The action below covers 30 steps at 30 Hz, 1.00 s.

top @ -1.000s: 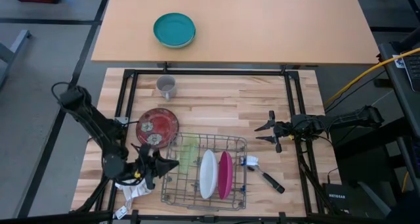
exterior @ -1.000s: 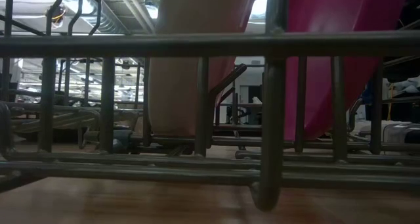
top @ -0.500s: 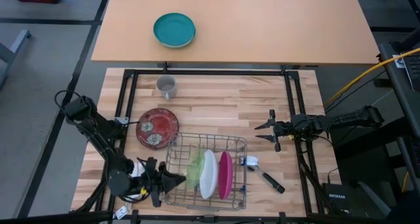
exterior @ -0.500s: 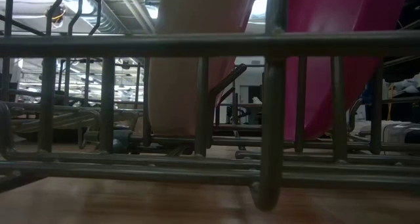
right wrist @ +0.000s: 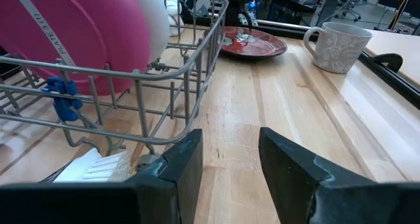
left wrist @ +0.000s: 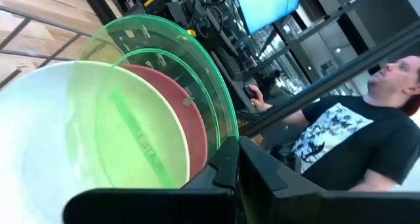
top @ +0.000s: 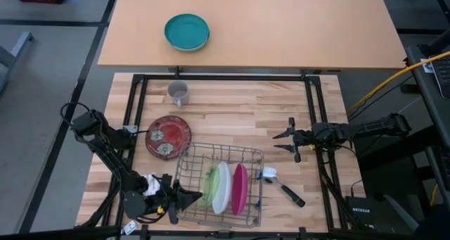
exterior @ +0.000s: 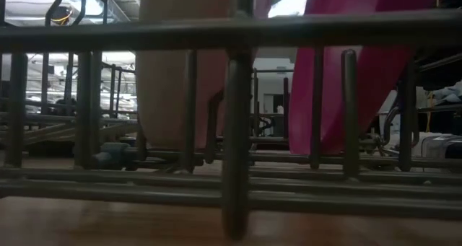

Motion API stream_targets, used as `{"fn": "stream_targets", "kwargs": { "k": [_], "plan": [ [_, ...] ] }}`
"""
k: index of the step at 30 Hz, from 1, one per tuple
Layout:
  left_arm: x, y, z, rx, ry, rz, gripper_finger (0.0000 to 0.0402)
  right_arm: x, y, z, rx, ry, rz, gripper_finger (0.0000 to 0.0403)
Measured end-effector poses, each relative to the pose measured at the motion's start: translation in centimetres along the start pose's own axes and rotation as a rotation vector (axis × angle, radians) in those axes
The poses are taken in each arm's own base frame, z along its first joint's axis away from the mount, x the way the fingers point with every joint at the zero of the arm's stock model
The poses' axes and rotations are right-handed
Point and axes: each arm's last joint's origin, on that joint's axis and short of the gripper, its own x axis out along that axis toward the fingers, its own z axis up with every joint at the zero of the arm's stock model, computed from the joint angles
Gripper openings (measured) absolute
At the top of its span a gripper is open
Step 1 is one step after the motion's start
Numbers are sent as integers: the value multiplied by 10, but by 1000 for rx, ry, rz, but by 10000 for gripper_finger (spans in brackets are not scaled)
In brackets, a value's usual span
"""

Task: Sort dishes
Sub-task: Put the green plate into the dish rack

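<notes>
The left gripper (top: 188, 196) had its fingers clamped on the green plate (top: 209, 187), upright in the rack (top: 184, 164) beside the white plate (top: 222, 187), while the red plate (top: 169, 136) lay at its 12 o'clock, nearer than to the right gripper (top: 286, 141), whose fingers were apart.

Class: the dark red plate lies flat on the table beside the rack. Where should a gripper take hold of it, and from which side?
Grip the rim. The red plate lies flat on the table, so only its raised edge offers a hold. Probably come from above at the side facing the mug, away from the rack, one finger inside the rim and one outside.
</notes>
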Motion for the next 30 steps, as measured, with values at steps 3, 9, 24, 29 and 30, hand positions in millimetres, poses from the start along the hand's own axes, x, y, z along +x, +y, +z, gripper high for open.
{"fn": "stream_targets", "kwargs": {
  "k": [3, 9, 24, 29, 30],
  "plan": [
    [0, -1, 1, 0, -12, 4, 0, 0, 0, 0, 0, 0, 1, 154],
    [1, -11, 6, 13, -32, 2, 0, 0, 0, 0, 0, 0, 1, 154],
    [10, -62, 18, 131, -54, 61, 0, 0, 0, 0, 5, 1, 2, 154],
    [11, -66, 19, 136, -35, 97, 0, 0, 0, 0, 6, 0, 2, 154],
    [12, -66, 20, 141, -32, 106, 0, 0, 0, 0, 6, 0, 2, 154]
  ]
}}
